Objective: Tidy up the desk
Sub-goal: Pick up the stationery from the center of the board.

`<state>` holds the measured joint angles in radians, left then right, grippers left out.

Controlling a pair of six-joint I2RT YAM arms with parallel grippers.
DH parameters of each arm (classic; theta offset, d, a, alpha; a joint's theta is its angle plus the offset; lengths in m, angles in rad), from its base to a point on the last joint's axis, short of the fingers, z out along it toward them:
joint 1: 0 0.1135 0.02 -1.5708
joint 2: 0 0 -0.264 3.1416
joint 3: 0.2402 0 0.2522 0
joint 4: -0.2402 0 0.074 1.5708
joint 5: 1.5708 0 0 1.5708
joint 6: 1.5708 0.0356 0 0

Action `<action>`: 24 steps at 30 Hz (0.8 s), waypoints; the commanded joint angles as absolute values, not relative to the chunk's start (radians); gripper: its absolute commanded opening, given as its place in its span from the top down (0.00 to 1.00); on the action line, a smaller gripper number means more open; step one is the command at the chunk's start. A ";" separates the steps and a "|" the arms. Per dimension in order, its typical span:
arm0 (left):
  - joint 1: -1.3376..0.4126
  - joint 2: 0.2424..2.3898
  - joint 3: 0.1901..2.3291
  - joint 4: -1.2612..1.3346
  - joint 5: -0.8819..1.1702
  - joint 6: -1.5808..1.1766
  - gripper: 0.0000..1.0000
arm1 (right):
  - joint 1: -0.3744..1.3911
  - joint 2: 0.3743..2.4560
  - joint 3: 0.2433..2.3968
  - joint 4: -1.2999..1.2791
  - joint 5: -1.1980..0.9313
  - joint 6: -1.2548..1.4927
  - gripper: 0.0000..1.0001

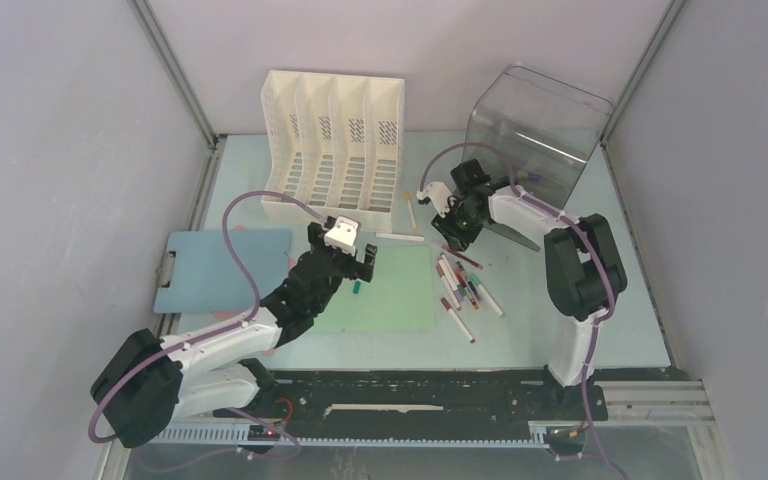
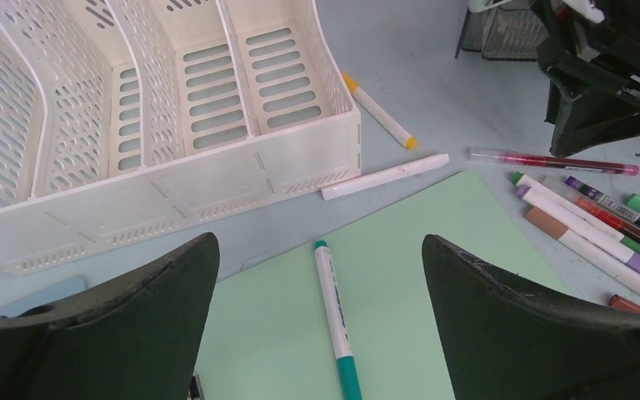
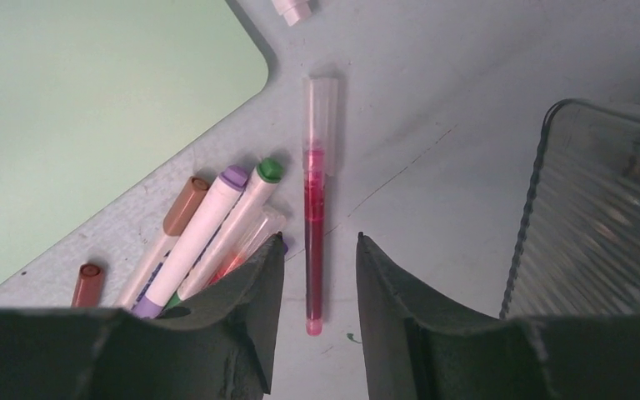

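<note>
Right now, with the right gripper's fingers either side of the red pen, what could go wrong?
1. The red pen lies close beside the pile of markers; the finger of the right gripper on that side overlaps them and might pinch or scatter one.
2. The thin pen may roll free.
3. The open left gripper hangs over a teal marker on the green sheet, which a grab might drag.

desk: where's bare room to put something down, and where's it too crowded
Bare desk runs along the near edge, between the green sheet and the black base rail; a narrow patch lies between the white file rack and the clear bin. Crowded: the marker pile right of the sheet.
</note>
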<state>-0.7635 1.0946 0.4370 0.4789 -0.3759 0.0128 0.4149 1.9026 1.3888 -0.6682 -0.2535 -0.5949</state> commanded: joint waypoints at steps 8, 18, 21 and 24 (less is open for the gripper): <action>-0.768 1.085 0.449 0.525 -0.391 0.040 0.00 | 0.440 1.957 1.426 -0.629 -0.152 -0.560 0.60; -0.769 1.091 0.454 0.523 -0.390 0.044 0.00 | 0.446 1.995 1.437 -0.627 -0.127 -0.543 0.63; -0.770 1.090 0.456 0.523 -0.391 0.044 0.00 | 0.447 2.007 1.438 -0.624 -0.114 -0.539 0.64; -0.770 1.091 0.455 0.524 -0.390 0.044 0.00 | 0.447 2.016 1.440 -0.622 -0.099 -0.537 0.66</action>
